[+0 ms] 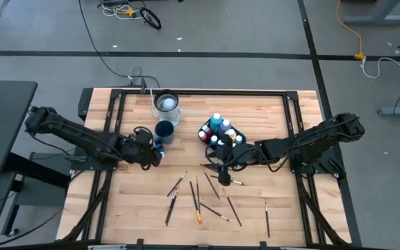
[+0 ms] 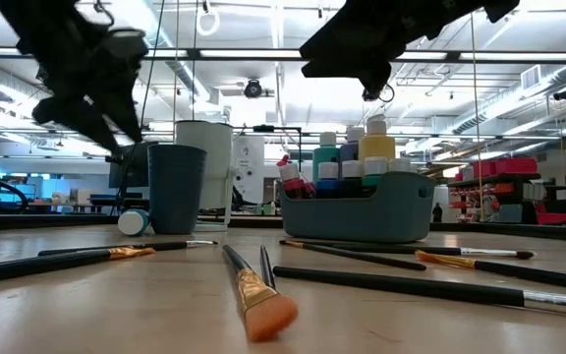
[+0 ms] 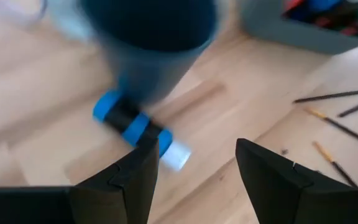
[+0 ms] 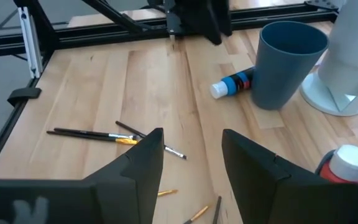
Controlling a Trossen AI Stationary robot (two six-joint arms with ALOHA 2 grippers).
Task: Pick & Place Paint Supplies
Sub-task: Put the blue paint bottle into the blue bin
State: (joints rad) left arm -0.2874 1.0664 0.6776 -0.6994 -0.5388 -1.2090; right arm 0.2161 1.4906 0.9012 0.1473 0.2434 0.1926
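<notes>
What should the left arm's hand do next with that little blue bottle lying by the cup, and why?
Probably ease down and forward so its fingers straddle the blue bottle. The left hand is open and empty, hanging just short of it, and the bottle lies on its side on the table against the dark cup, outside the tray.

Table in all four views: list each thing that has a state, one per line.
blue paint bottle: lying on its side beside the cup
dark blue cup: upright
teal tray: holding upright bottles
brushes: scattered flat on the table
left pincer: open, empty, near the bottle
right pincer: open, empty
</notes>
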